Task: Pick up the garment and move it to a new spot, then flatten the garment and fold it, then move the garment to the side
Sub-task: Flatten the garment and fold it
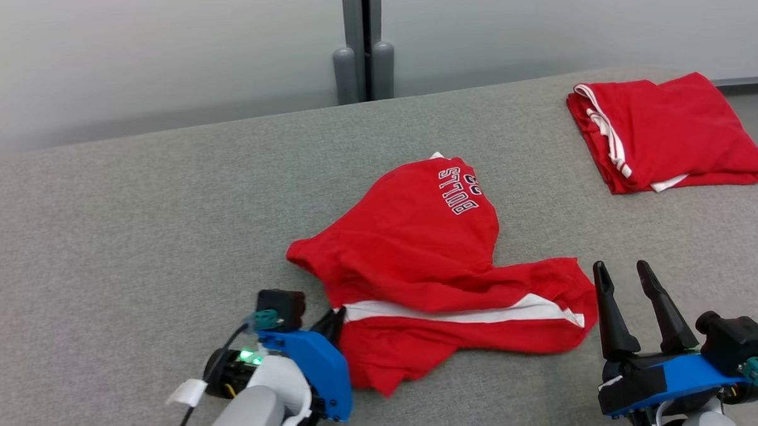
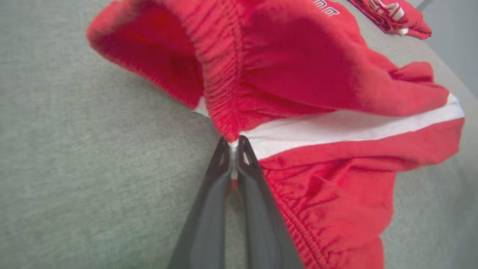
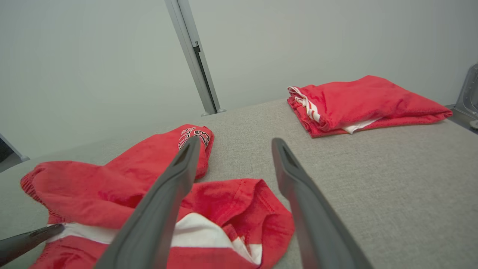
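Pinching the edge of a crumpled red garment [image 1: 412, 249], the left gripper [image 2: 232, 145] has its two dark fingers pressed together on the cloth, right where the gathered elastic waistband [image 2: 220, 74] meets a white side stripe [image 2: 336, 125]. From that grip the garment spreads ahead of the gripper and off to its right across the grey worktop [image 1: 102, 235]. The waistband bunches up just beyond the fingertips, the stripe runs away to the right, and a rumpled fold of red lies close beside the right-hand finger. Farther ahead, the heaped cloth ends in a leg bearing white lettering [image 1: 460, 190] that reads "BULLS".

The right gripper [image 1: 622, 269] stands with its fingers well apart and nothing held between them — just beside the garment's far hem, with a sliver of bare worktop showing between hem and nearest finger in the head view. In its own wrist view the hem lies low and between the fingers, and the tip of the other arm's finger shows at the lower left edge, against the end of the stripe.

Well ahead of the right gripper and to its right, a second red garment [image 1: 666, 130] lies folded near the worktop's far edge. Beyond it rise pale wall panels and a grey post [image 1: 363, 43].
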### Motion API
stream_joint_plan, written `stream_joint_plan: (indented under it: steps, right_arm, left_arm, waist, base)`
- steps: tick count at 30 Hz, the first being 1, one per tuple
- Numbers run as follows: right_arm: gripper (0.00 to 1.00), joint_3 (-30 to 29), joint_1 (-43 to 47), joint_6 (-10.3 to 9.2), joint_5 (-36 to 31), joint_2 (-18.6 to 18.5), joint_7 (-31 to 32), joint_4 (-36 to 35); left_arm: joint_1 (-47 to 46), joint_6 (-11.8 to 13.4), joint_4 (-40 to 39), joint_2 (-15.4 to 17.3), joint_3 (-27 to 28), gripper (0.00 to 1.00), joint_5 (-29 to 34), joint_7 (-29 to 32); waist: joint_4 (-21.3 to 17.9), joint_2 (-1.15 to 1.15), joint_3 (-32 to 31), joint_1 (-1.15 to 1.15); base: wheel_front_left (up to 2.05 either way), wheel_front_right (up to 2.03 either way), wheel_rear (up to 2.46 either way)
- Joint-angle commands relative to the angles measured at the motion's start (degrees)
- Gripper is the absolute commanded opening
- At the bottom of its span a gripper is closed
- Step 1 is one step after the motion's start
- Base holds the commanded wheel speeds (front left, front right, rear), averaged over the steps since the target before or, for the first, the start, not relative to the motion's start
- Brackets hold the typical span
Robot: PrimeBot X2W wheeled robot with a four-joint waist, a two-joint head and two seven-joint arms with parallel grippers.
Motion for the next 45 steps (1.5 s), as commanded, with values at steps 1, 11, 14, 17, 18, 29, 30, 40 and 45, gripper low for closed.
stream_joint_plan:
  steps: [1,11,14,17,18,29,30,40,45]
  right_arm:
    - [1.00,-0.3,0.3,0.03,-0.4,-0.2,0.0,-0.1]
    - [1.00,-0.4,1.1,0.02,-0.7,-0.2,0.5,-0.4]
    - [1.00,-0.2,1.1,0.03,-0.8,-0.2,0.9,-0.5]
    - [1.00,0.0,0.8,0.03,-0.8,-0.2,1.1,-0.4]
    - [1.00,0.1,0.7,0.03,-0.8,-0.2,1.1,-0.4]
    - [1.00,-1.3,1.5,0.03,-1.3,-0.2,1.5,-1.0]
    - [1.00,-1.7,1.7,0.03,-1.3,-0.2,1.5,-1.1]
    - [1.00,-2.5,3.2,0.03,-1.0,-0.2,2.0,-2.3]
    - [1.00,-2.1,4.1,0.03,-0.4,-0.2,2.5,-1.9]
  left_arm:
    - [1.0,0.6,-1.5,1.4,1.1,0.00,-0.5,-1.0]
    - [8.8,7.5,-13.8,10.9,5.0,0.00,0.1,0.1]
    - [10.5,10.2,-17.0,13.0,5.3,0.00,1.5,-0.6]
    - [10.9,11.2,-17.4,13.2,5.4,0.00,2.1,-1.8]
    - [11.1,11.4,-17.3,12.9,5.4,0.39,2.0,-2.1]
    - [13.9,11.9,-19.7,10.2,9.7,1.00,-2.0,-10.8]
    - [14.1,11.7,-20.0,10.4,10.2,1.00,-1.9,-12.4]
    - [16.1,10.3,-21.5,11.1,13.8,1.00,0.7,-20.7]
    - [18.3,10.9,-24.0,10.8,16.4,1.00,6.0,-21.0]
  waist:
    - [0.6,0.00,-0.1,0.00]
    - [3.9,0.00,-0.9,0.00]
    - [5.0,0.00,-1.1,0.00]
    - [5.3,0.00,-1.3,0.00]
    - [5.4,0.00,-1.4,0.00]
    - [5.9,0.00,-2.8,0.00]
    - [6.2,0.00,-3.1,0.00]
    - [7.7,0.00,-6.0,0.00]
    - [8.2,0.00,-7.6,0.00]
  base:
    - [0.00,0.00,0.00]
    - [0.00,0.00,0.00]
    - [0.00,0.00,0.00]
    - [0.00,0.00,0.00]
    - [0.00,0.00,0.00]
    - [0.00,0.00,0.00]
    - [0.00,0.00,0.00]
    - [0.00,0.00,0.00]
    - [0.00,0.00,0.00]
